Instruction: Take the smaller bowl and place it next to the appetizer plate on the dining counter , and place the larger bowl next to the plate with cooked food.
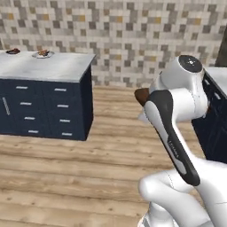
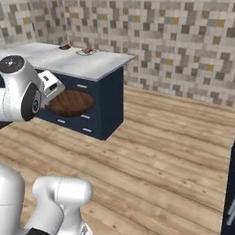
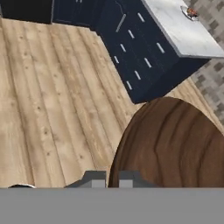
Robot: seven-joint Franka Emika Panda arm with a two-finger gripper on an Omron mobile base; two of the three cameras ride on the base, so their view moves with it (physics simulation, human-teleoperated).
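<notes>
The end effector (image 3: 112,177) is pinched shut on the rim of the shallow dark brown wooden bowl (image 3: 175,144), up in the air over the floor. The long white marble surface (image 1: 48,66) is far off, so the bowl might slip and drop.

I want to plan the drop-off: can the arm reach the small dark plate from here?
Probably not yet: the fingers hold the brown bowl over open floor, apart from the counter bearing the small plate.
</notes>
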